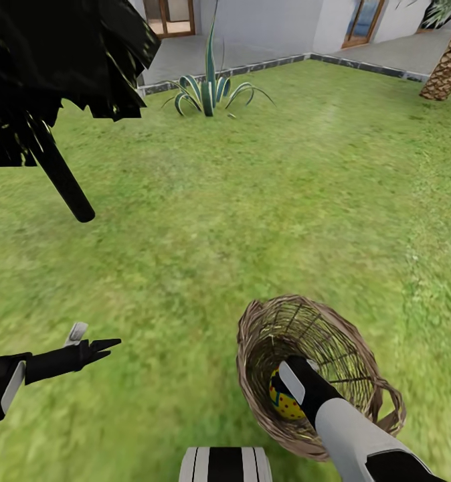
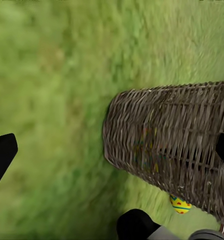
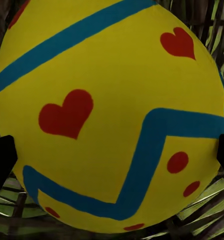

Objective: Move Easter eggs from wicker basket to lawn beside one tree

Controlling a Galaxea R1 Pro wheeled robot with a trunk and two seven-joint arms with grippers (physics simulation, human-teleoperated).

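Egg point(image 3: 112, 115) in the basket point(image 1: 332, 328) sits between the right pincer's point(image 1: 294, 395) spread fingers; next, close and lift.

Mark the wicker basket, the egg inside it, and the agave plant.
wicker basket point(image 1: 255, 321): head view, braided rim.
Easter egg point(image 1: 284, 402): head view, dotted side.
agave plant point(image 1: 210, 84): head view, central leaf.

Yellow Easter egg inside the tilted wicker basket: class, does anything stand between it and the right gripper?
Nothing visible does. The right gripper reaches through the brown wicker basket's open mouth, and the yellow, red-dotted Easter egg sits right between its black fingertips.
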